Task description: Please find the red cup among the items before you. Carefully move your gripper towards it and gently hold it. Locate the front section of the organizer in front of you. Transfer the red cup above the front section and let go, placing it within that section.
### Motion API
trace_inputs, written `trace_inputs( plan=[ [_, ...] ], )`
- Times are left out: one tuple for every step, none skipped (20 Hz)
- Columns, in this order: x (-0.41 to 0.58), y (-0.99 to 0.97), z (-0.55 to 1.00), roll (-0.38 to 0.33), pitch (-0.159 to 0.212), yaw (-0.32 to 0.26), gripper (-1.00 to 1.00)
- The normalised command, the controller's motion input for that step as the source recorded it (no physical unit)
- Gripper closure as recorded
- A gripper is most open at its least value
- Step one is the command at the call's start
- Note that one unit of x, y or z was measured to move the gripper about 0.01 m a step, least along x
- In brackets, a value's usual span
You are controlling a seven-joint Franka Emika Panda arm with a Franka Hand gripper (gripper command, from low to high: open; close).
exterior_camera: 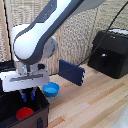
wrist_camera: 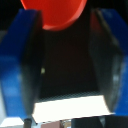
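The red cup (exterior_camera: 23, 113) stands inside a compartment of the black organizer (exterior_camera: 43, 103) at the exterior view's lower left; I take this for the front section (exterior_camera: 37, 119). My gripper (exterior_camera: 27, 95) hangs just above the cup, its white block over the bin. In the wrist view the blue-tipped fingers (wrist_camera: 20, 60) stand only slightly apart and the red cup (wrist_camera: 56, 12) lies beyond them, against the dark inside of the bin. The gripper (wrist_camera: 65, 60) is slightly open and nothing is held between its fingers.
A shallow blue bowl (exterior_camera: 50, 89) sits on the wooden table beside the organizer. A dark blue flat panel (exterior_camera: 71, 71) stands behind it. A glossy black appliance (exterior_camera: 111, 52) is at the back on the exterior view's right.
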Motion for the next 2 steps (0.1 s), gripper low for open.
trace_inputs(
  plan=[
    [0.186,-0.16,0.31,-0.057,0.0,0.096,-1.0],
    [0.326,-0.04,0.29,-0.08,0.0,0.094,-1.0]
  ],
)
